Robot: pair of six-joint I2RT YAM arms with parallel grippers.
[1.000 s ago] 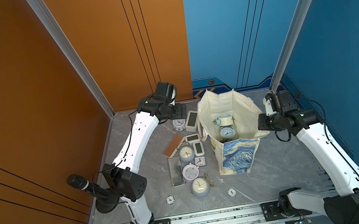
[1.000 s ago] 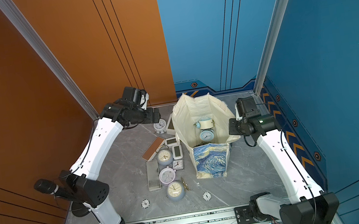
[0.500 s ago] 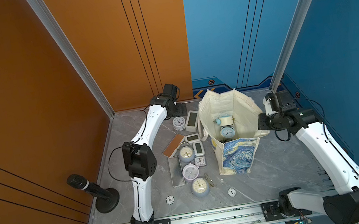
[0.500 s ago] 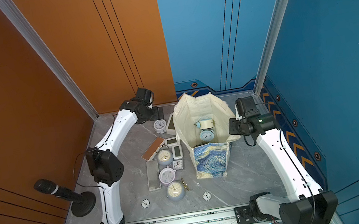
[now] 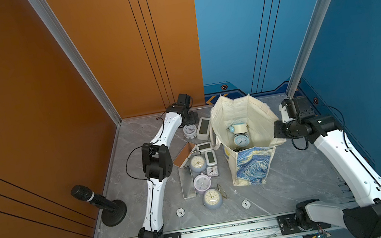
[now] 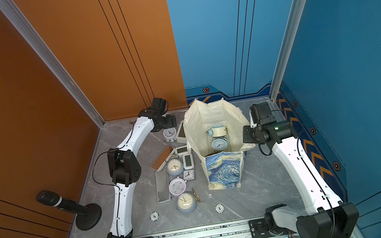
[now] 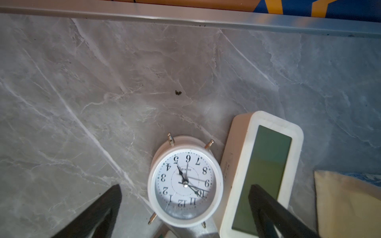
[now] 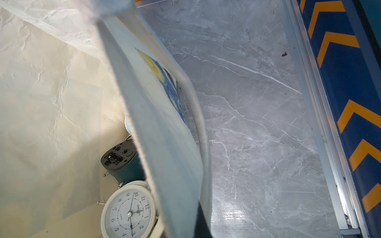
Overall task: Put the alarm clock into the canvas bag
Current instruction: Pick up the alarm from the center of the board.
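**Left arm has folded in and come down over the next clock**
The left fingers (image 7: 99, 216) are spread wide and empty, one on each side of the white alarm clock (image 7: 185, 181). This clock rests on the table (image 5: 296, 172) at the far side, left of the canvas bag (image 5: 251, 164), not yet inside. The right fingers (image 5: 276, 134) stay clenched on the bag's right rim and keep it open, so a grasp seems next.

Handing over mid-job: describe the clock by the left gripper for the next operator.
Find the upright canvas bag. Beside its far end, towards the orange wall, lies a white digital clock, with the alarm clock next to it. It is round and white; the other loose round clocks are pastel.
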